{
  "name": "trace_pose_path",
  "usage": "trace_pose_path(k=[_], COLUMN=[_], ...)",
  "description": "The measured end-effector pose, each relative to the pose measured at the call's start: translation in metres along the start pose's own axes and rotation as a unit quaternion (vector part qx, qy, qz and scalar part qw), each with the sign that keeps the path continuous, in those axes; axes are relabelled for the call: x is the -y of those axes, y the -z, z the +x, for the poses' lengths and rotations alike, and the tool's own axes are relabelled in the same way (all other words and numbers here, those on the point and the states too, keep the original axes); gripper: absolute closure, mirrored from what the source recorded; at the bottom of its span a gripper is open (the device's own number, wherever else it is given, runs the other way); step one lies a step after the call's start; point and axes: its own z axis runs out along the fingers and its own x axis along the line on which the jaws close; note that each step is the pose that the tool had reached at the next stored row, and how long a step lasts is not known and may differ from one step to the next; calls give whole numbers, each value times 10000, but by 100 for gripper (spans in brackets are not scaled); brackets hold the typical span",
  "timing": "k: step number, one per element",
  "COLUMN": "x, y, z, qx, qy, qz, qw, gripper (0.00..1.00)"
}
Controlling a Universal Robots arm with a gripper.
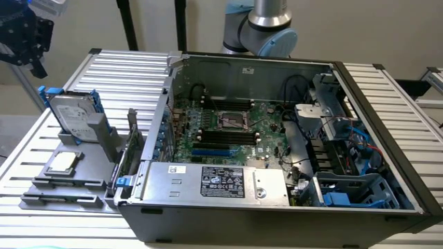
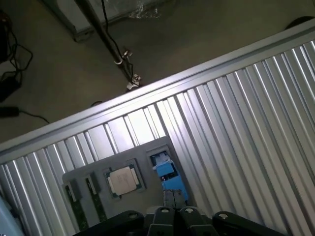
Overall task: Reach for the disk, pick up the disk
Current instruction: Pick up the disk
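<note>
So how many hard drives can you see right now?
1. The hard drive stands on edge in the grey holder at the exterior view's left, beside the open computer case. More could be hidden inside the case.

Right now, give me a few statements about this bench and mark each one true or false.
1. The disk stands on edge in the grey holder, to the exterior view's left of the computer case. True.
2. The gripper holds the disk. False: its jaws are shut on nothing, and the disk sits in the holder.
3. The silver chip lies flat in the holder. True.
4. The computer case is closed. False: it is open, with the motherboard showing.
</note>
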Motion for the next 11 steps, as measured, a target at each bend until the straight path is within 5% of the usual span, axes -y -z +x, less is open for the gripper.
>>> trace_pose_path(k=[11], x=[17], y=[1], z=[-7], qx=[-17], qy=[589], qz=[-6], qw=[9983], gripper=[89])
